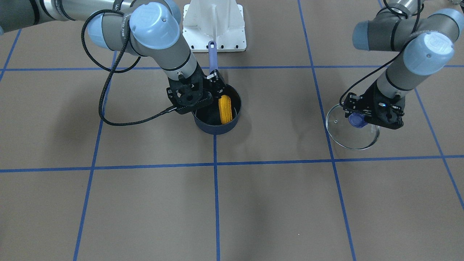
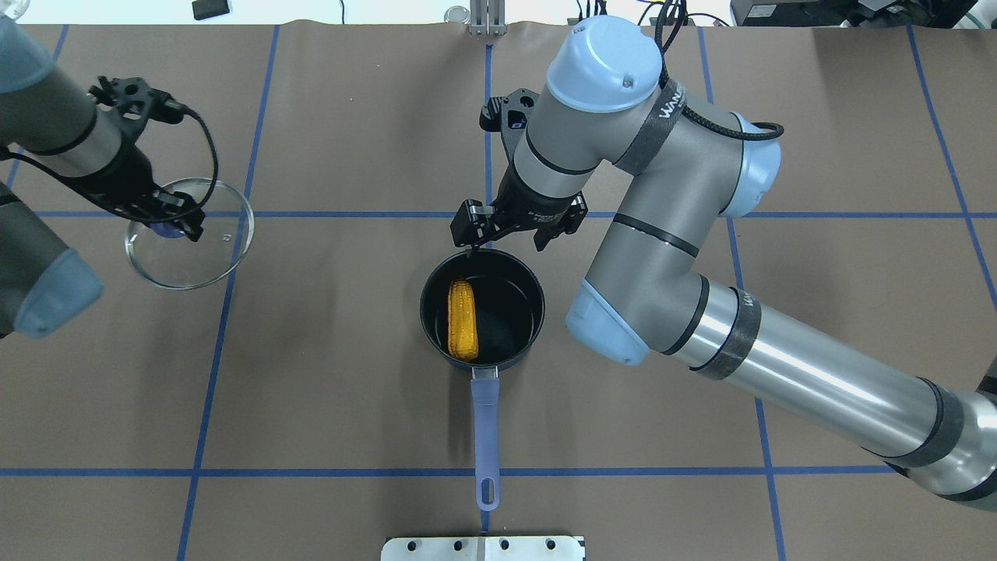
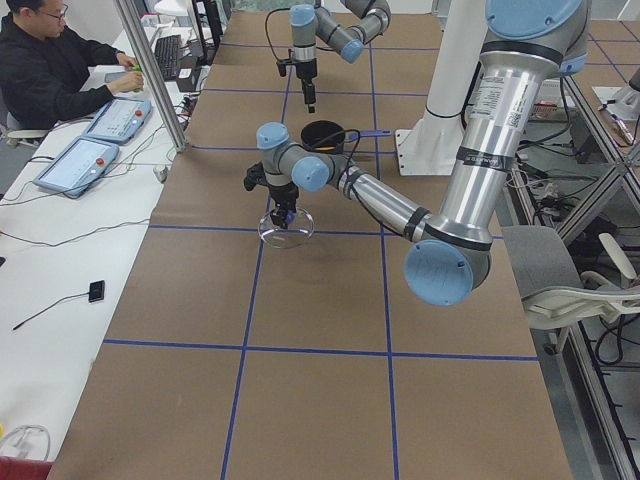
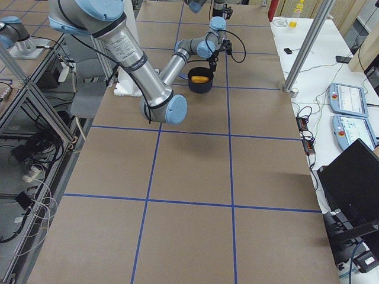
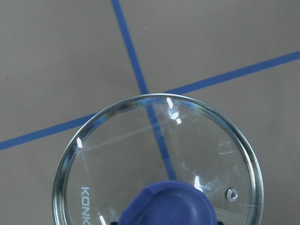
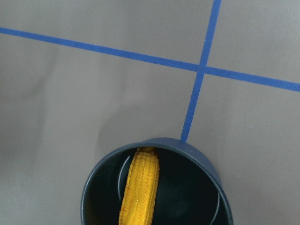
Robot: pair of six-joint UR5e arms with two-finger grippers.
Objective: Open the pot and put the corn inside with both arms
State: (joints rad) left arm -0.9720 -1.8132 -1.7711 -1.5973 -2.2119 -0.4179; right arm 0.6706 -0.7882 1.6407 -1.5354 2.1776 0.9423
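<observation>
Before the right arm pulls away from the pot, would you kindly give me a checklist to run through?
1. Corn inside the pot: ok, it lies on the bottom along one side.
2. Right tool free of the corn: ok, open, empty and raised above the pot.
3. Lid off the pot: ok, it is well off to the side.
4. Left tool has the lid secure: ok, shut on the knob.
5. Lid resting on the table: no, it is held in the air.
6. Pot upright: ok, handle pointing toward the robot.
</observation>
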